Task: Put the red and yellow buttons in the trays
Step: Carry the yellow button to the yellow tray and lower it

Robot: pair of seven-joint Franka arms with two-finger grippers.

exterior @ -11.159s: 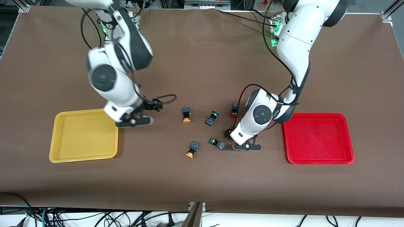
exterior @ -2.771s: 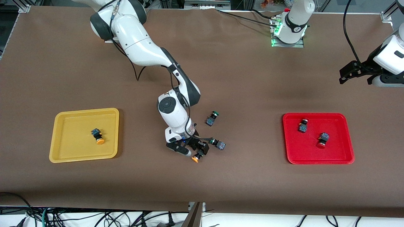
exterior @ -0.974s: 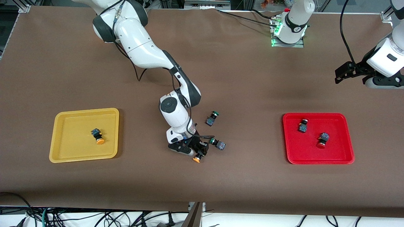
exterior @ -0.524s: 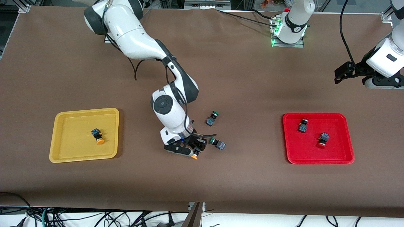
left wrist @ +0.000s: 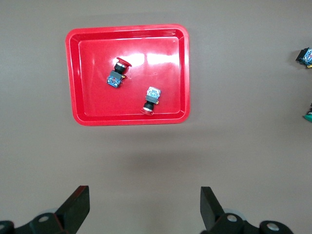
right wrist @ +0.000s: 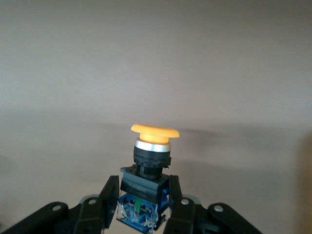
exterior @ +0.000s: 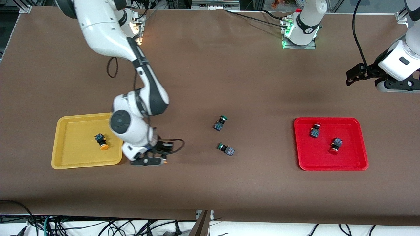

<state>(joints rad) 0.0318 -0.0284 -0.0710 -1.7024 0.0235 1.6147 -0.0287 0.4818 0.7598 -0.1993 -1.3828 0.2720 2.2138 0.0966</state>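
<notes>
My right gripper (exterior: pixel 157 161) is shut on a yellow button (right wrist: pixel 148 161), gripping its dark body with the orange-yellow cap pointing away from the fingers. It hangs over the table just beside the yellow tray (exterior: pixel 65 157), at the tray's corner toward the table's middle. A second yellow button (exterior: pixel 101 142) lies in that tray. The red tray (exterior: pixel 347 160) holds two red buttons (exterior: pixel 315 130) (exterior: pixel 334 146). The left wrist view shows this tray (left wrist: pixel 92 97) and both red buttons (left wrist: pixel 117 74) (left wrist: pixel 151 99). My left gripper (exterior: pixel 395 87) waits open and empty, high over the left arm's end of the table (left wrist: pixel 145 209).
Two green-capped switches (exterior: pixel 220 123) (exterior: pixel 226 149) lie on the brown table between the two trays. They also show at the edge of the left wrist view (left wrist: pixel 305 57) (left wrist: pixel 308 114). Cables hang below the table's front edge.
My right gripper has lifted the yellow button from the table's middle and carried it to the yellow tray's edge. The left arm has risen and moved well aside.
</notes>
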